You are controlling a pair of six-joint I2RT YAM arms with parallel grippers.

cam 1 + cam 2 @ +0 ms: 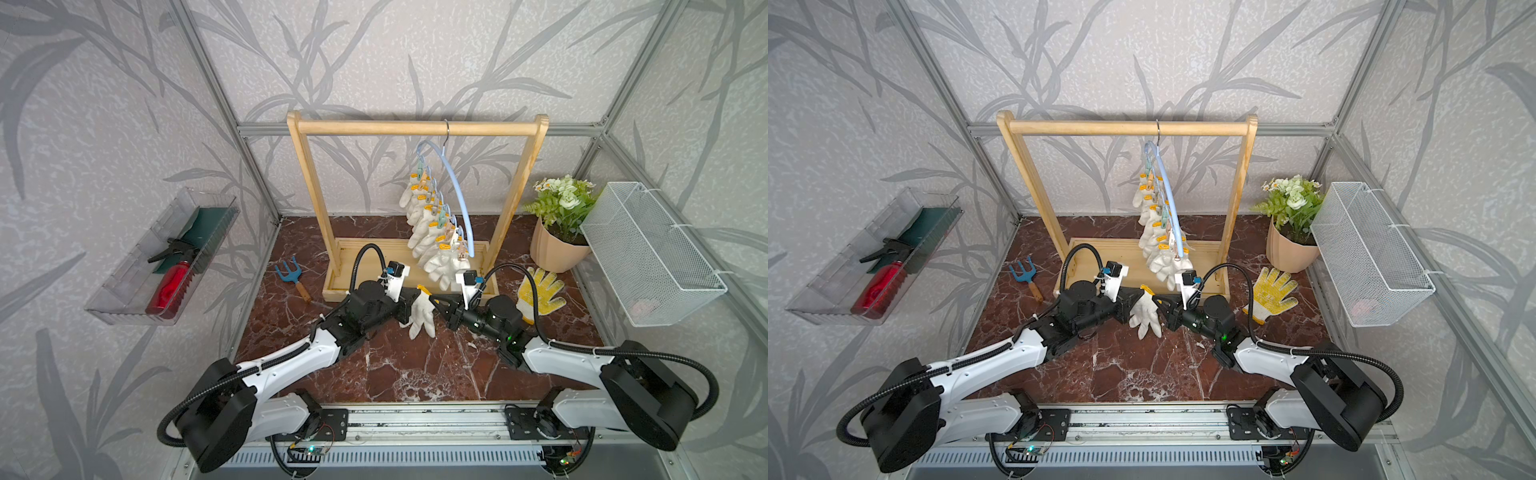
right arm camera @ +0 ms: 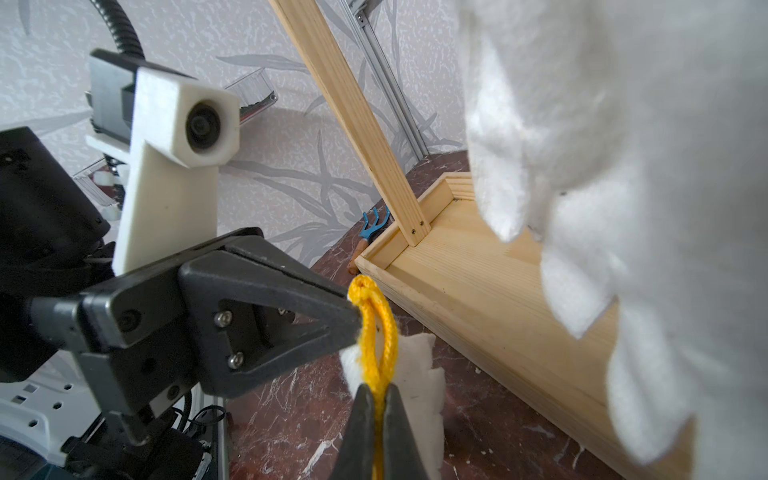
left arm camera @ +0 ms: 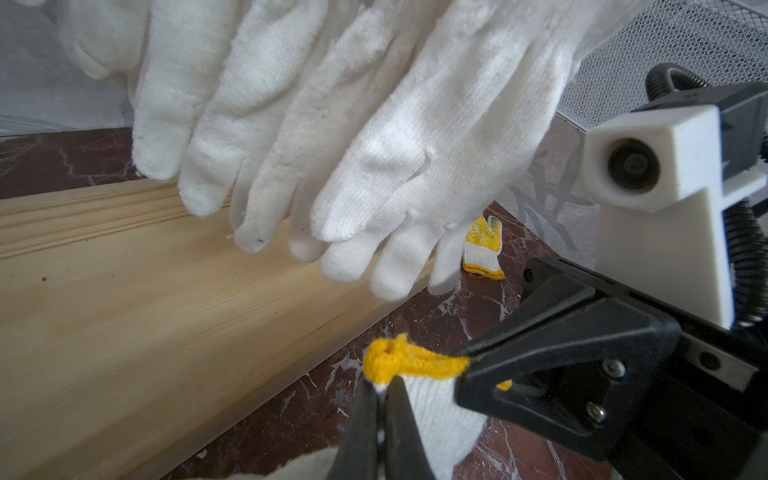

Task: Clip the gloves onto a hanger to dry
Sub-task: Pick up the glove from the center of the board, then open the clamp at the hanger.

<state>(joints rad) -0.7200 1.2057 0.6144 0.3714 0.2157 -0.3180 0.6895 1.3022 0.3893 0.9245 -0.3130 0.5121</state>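
Spreading wide beneath the left fingers (image 3: 372,409) and the right fingers (image 2: 370,415) is the dark red marbled surface (image 1: 395,365). Behind both pairs rises the wooden rack (image 1: 415,126), the front edge of its base just beyond their tips. From its top bar the light-blue hanger (image 1: 457,199) hangs on a metal hook (image 1: 446,131), turned edge-on to the arms, its low end above and just behind the right fingers. A row of clipped gloves (image 1: 424,224) droops from its pastel pegs (image 1: 442,216), cuffs up. The lowest dangle close over both pairs of fingers without touching them. Out past the right fingers, on the side away from the left ones, a yellow patterned glove (image 1: 540,293) lies flat on the surface. Between the two pairs hangs one loose glove (image 1: 422,318), off-white, its tips pointing down at the surface; whether they touch it I cannot tell. The left fingers are pinched shut on one end of its yellow cuff trim (image 3: 409,361), the right fingers pinched shut on the other end, so the trim runs as a short loop from one pair to the other.
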